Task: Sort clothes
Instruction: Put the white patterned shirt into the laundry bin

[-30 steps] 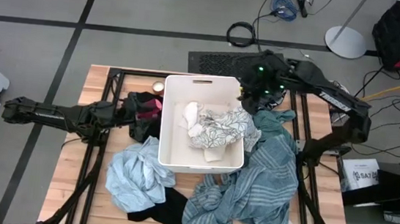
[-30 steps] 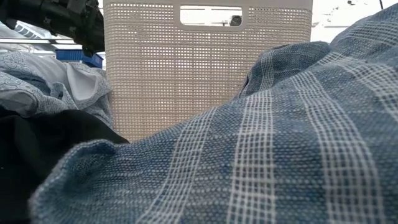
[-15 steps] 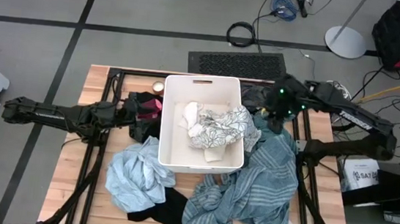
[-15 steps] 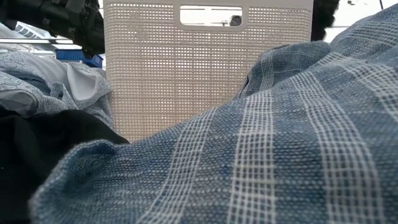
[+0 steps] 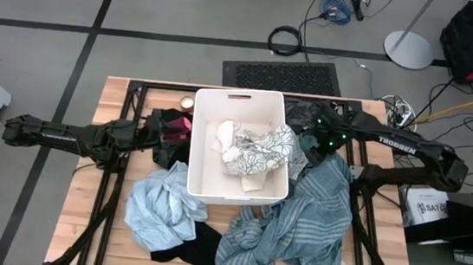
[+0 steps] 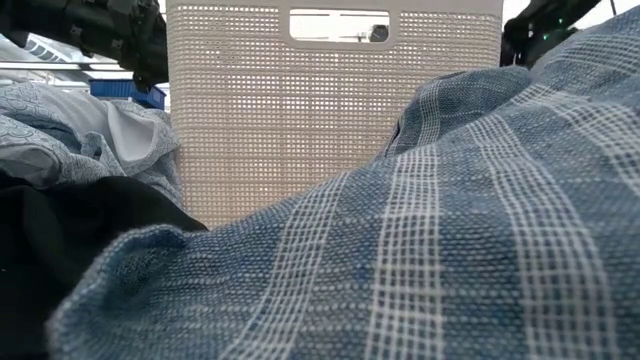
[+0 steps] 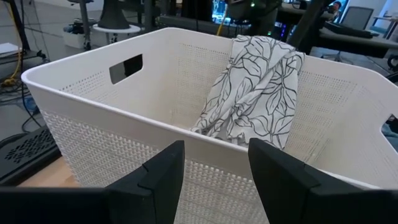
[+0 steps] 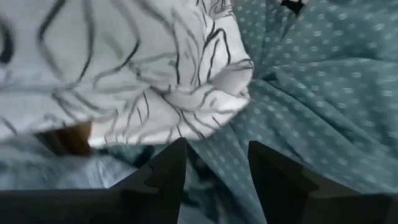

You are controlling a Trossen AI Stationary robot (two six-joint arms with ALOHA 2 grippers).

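From above, the white bin (image 5: 242,146) sits mid-tabletop (image 5: 82,222) with the white patterned garment (image 5: 261,150) draped over its right rim. The striped garment (image 5: 298,217) sprawls to the bin's right, the light blue one (image 5: 160,205) to its left-front, with black fabric (image 5: 194,252) beneath. The left gripper (image 5: 173,135) waits beside the bin's left wall, jaws apart and empty, as its wrist view confirms. The right gripper (image 5: 316,138) hangs over a teal dotted cloth (image 8: 323,93); only its wrist view shows those dots and the open, empty jaws. The low view is mostly blocked by striped cloth; the magenta piece (image 5: 183,124) is partly hidden behind the left arm.
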